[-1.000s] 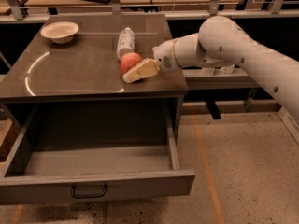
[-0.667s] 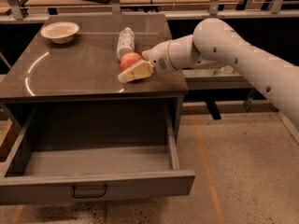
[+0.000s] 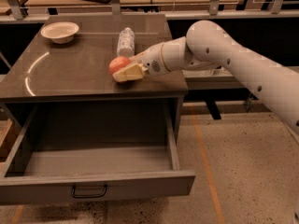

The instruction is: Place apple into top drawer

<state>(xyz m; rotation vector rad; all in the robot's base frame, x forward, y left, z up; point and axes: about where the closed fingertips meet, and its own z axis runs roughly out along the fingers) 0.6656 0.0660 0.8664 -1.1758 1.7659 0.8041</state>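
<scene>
Apple [image 3: 117, 63] clamped in pincer [image 3: 121, 69] near desk [image 3: 65, 73] front edge, right of centre. Drawer [image 3: 93, 190] seen pulled out below that edge, interior open from above. Bottle [image 3: 125, 41] laid just behind apple, long axis front-to-back. Bowl [image 3: 60, 31] well apart, back left. Apple round; no long axis seen.

The apple [image 3: 118, 63] is reddish-orange, and the pincer [image 3: 124, 71] right up against it above the counter [image 3: 70, 73] is a creamy pale yellow, on a plain white arm [image 3: 224, 50] with a few small dark dots. Counter's a glossy dark grey-brown, the drawer [image 3: 46, 192] is flat grey with a dark handle [image 3: 88, 191], the bowl [image 3: 60, 31] is off-white, and the bottle [image 3: 125, 41] is whitish. Floor [image 3: 243, 171] is speckled beige with a thin orange stripe [image 3: 203, 157].
</scene>
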